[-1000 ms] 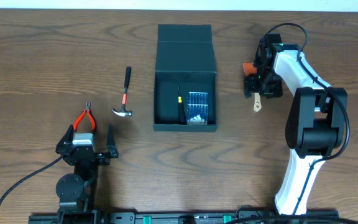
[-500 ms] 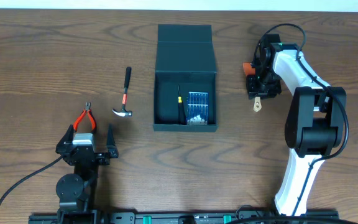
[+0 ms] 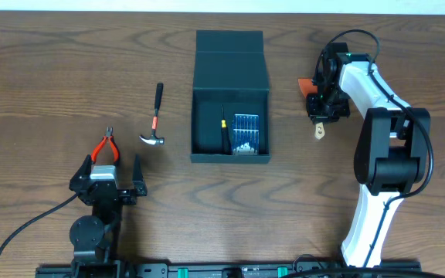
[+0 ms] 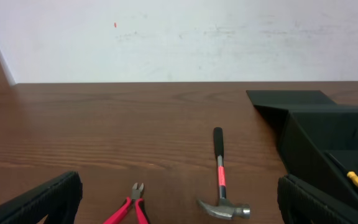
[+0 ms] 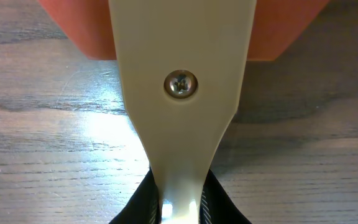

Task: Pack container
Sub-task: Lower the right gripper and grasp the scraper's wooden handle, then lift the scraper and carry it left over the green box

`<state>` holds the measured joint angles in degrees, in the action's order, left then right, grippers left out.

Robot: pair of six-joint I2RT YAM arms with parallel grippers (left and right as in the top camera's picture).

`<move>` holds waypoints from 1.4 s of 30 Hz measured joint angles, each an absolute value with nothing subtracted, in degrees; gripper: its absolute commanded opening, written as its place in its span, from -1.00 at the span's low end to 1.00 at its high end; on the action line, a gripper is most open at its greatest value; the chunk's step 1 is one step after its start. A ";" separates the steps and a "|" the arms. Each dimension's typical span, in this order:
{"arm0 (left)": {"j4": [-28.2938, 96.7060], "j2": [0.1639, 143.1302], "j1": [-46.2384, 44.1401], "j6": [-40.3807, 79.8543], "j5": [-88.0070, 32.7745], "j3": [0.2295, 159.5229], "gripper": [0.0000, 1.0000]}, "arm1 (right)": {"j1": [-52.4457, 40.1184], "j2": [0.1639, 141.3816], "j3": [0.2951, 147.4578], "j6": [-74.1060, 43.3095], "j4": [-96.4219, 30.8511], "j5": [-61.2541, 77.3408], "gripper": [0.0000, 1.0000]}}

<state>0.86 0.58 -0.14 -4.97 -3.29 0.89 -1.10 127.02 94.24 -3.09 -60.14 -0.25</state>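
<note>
right gripper [image 5: 179, 206] pinches a cream-handled scraper [image 5: 182, 56] near the container [image 3: 230, 158]; left gripper [image 3: 111, 168] rests spread.

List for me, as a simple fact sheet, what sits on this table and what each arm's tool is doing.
Container: dark teal-black square cardboard box, flap lid open
Inside it: blue drill-bit case
On the table, beside the box on the left arm's side: black-and-red handled hammer; red-handled pliers
Left tool: open, empty
Right tool: shut on cream-handled scraper with an orange end
</note>
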 measured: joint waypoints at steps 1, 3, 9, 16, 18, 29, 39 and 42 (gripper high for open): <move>0.86 0.58 -0.14 -4.97 -3.29 0.89 0.97 | -1.10 127.02 94.24 -3.09 -60.16 -0.25 -0.97; 0.86 0.58 -0.14 -4.97 -3.29 0.89 0.97 | -1.10 127.02 94.24 -3.11 -60.20 -0.25 -0.97; 0.86 0.58 -0.14 -4.97 -3.29 0.89 0.97 | -1.10 127.02 94.24 -3.09 -60.36 -0.25 -0.98; 0.86 0.58 -0.14 -4.97 -3.29 0.89 0.97 | -1.26 127.02 94.50 -3.11 -60.69 -0.56 -0.97; 0.86 0.58 -0.14 -4.97 -3.29 0.89 0.97 | -1.26 127.02 94.78 -3.09 -61.36 -0.69 -0.97; 0.86 0.58 -0.14 -4.97 -3.29 0.89 0.97 | -1.26 127.04 101.71 -3.11 -66.17 -0.89 -0.98; 0.86 0.58 -0.14 -4.97 -3.29 0.89 0.97 | -1.96 127.04 112.38 -3.11 -71.53 -0.43 -0.97; 0.86 0.58 -0.14 -4.97 -3.29 0.89 0.97 | -2.90 127.04 116.29 -3.11 -73.47 -0.40 -0.97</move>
